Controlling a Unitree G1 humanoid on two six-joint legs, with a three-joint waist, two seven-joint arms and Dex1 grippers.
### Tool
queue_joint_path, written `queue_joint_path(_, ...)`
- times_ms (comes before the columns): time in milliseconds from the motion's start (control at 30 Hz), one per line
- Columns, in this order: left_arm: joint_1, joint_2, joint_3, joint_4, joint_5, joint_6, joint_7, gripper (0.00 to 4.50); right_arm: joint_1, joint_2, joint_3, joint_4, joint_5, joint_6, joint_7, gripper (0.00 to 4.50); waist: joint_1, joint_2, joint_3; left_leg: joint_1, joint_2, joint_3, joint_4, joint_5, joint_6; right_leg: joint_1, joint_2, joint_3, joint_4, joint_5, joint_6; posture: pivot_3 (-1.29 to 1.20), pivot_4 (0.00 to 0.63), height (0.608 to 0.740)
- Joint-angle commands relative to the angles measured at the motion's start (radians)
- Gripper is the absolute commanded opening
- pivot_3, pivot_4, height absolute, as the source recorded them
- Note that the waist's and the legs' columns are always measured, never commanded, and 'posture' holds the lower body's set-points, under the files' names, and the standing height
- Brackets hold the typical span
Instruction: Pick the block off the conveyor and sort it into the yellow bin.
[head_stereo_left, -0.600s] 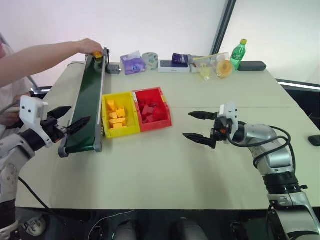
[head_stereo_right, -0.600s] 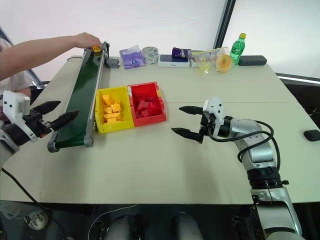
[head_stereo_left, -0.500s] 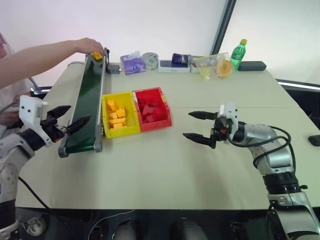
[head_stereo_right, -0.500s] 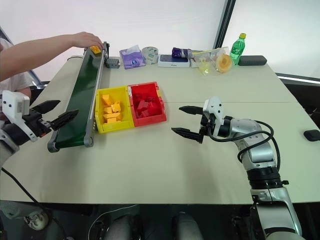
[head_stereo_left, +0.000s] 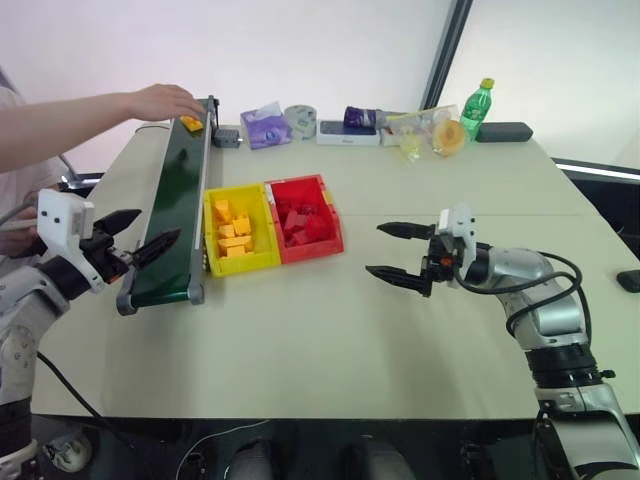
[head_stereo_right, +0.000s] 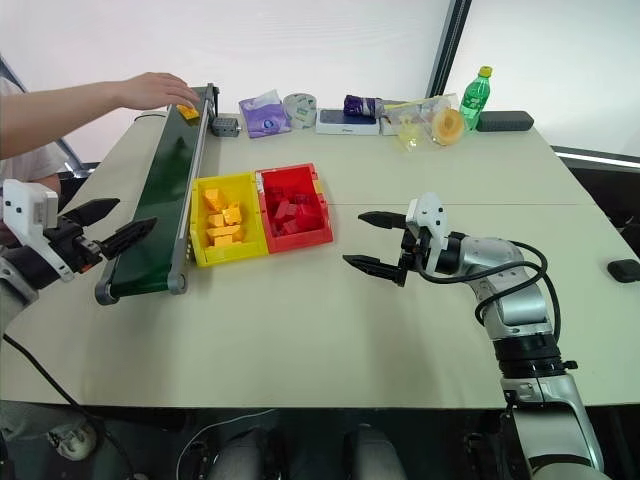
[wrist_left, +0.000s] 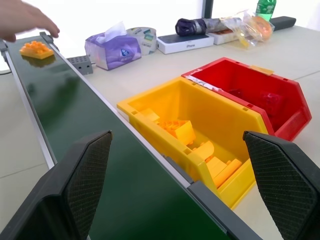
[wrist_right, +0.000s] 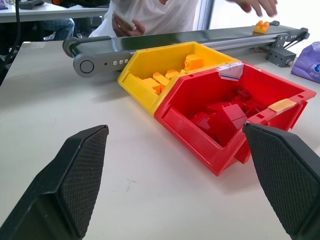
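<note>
Patience matters: we are waiting with the left pincer (head_stereo_left: 140, 238) gaping at the conveyor's (head_stereo_left: 175, 205) near end, the right pincer (head_stereo_left: 400, 253) likewise spread, while the block (wrist_left: 36, 49) is sitting at the far end under a person's hand (head_stereo_left: 162, 101); the yellow bin (head_stereo_left: 238, 262) is lying just beside.

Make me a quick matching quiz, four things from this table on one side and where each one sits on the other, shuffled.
Things:
1. block
2. yellow bin
3. green bottle
4. left claw

Places:
A. far edge of the table
B. between the conveyor and the red bin
C. far end of the conveyor
D. near end of the conveyor, open

Pairs: 1-C, 2-B, 3-A, 4-D
</note>
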Motion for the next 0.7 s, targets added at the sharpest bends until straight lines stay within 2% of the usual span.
queue_joint_path(33,-0.014,0.009,0.037,-0.035,-0.022,-0.008,0.009,4.42,-0.025,-0.005,-0.018,-0.020,0.010,-0.015,0.003,4.50,0.000,0.000,0.000,0.000,0.000,0.000,0.000,0.000,0.000,0.000,0.000,0.000,0.000,0.000,0.000,0.00,0.150,0.740)
queue_joint_path(700,0.028,0.008,0.063,-0.065,-0.042,-0.002,0.036,4.42,-0.029,-0.003,-0.016,-0.013,0.008,-0.023,0.014,4.50,0.000,0.000,0.000,0.000,0.000,0.000,0.000,0.000,0.000,0.000,0.000,0.000,0.000,0.000,0.000,0.00,0.150,0.740)
